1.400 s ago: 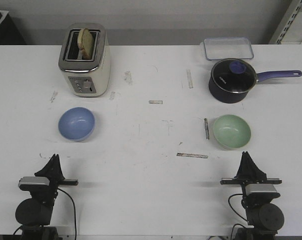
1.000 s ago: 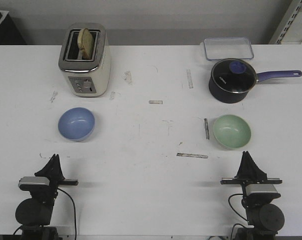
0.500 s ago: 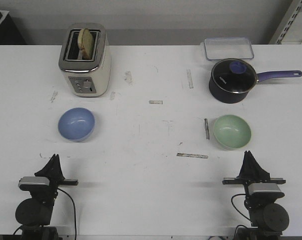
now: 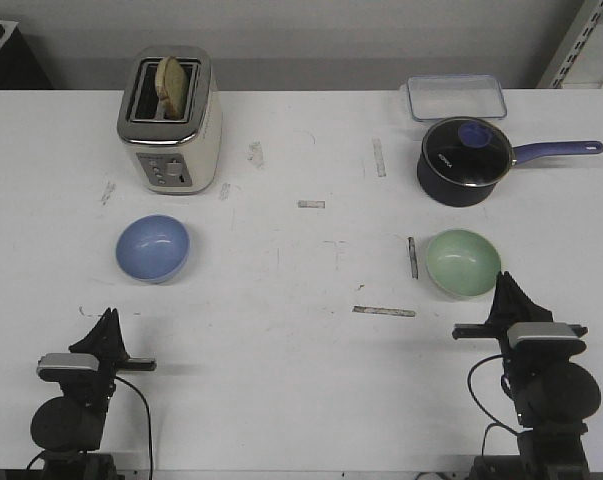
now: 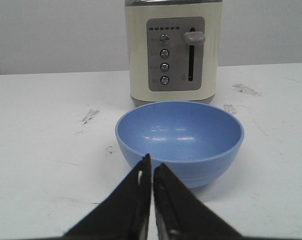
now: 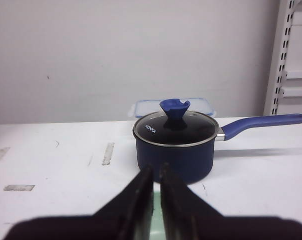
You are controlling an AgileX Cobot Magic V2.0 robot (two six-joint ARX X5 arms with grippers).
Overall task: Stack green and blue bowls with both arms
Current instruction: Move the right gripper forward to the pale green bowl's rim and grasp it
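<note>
Two bowls on scuffed white table [image 4: 301,350] — grey wall [image 4: 311,35] behind.

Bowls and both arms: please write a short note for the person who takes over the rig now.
Left pincer: shut, empty, low over the table just short of the blue bowl.
Right pincer: shut, empty, close to the green bowl, facing the saucepan.
Bowls: both upright and empty, far apart; blue one before the toaster, green one before the saucepan.
Done: nothing gripped or stacked.
Left: open pincers, grip a bowl, set it inside the other.
</note>
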